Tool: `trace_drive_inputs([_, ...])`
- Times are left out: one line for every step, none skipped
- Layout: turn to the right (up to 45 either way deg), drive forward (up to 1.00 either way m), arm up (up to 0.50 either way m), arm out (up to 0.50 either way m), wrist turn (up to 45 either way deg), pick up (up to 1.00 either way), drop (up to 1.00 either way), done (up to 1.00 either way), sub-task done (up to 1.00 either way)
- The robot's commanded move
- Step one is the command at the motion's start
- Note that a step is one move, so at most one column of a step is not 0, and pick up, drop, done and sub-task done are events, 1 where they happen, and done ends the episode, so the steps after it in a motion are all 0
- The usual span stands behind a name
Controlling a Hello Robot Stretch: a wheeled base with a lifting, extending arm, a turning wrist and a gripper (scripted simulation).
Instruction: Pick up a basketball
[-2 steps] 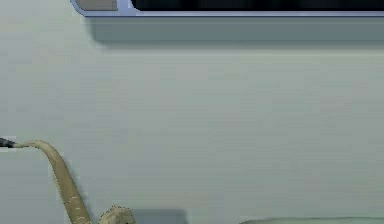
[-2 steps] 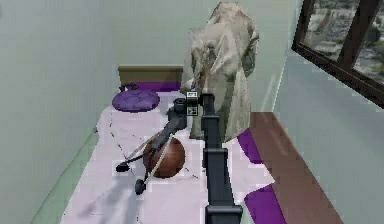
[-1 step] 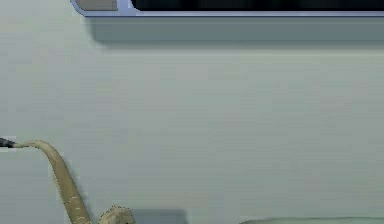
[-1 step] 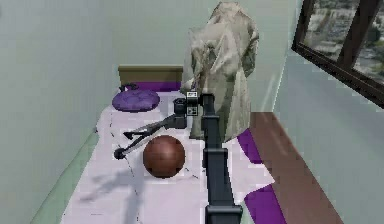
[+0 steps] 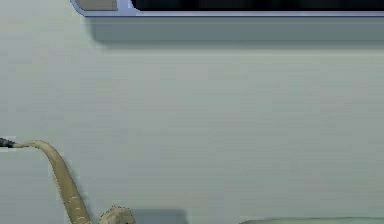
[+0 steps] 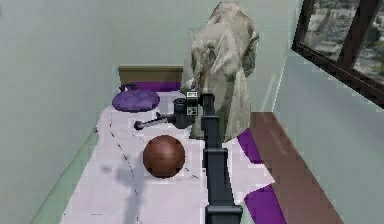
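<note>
A reddish-brown basketball (image 6: 164,156) lies on the white sheet of a bed (image 6: 110,185), just left of the dark arm bar (image 6: 215,175). The arm reaches out over the bed. At its far end are the white marker squares, and left of them is the gripper (image 6: 142,125), its thin fingers pointing toward the arm side view's left. In the picture the gripper lies a little above the ball, with the bed's sheet behind it. I cannot tell whether it holds anything or how near it is to the ball.
A purple pillow (image 6: 135,100) and a wooden headboard (image 6: 150,73) mark the bed's far end. A pale draped statue (image 6: 225,55) stands beside the bed. A window (image 6: 345,40) is at upper right. In the forward view a brass saxophone (image 5: 60,180) leans against a bare wall.
</note>
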Motion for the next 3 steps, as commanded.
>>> trace_drive_inputs([0.0,0.00,0.00,0.00,12.0,0.00,0.00,0.00,0.00])
trace_drive_inputs([0.0,0.00,-0.30,0.00,0.0,0.00,0.00,0.00,0.00])
trace_drive_inputs([0.0,0.00,0.00,0.00,0.0,1.00,0.00,0.00,0.00])
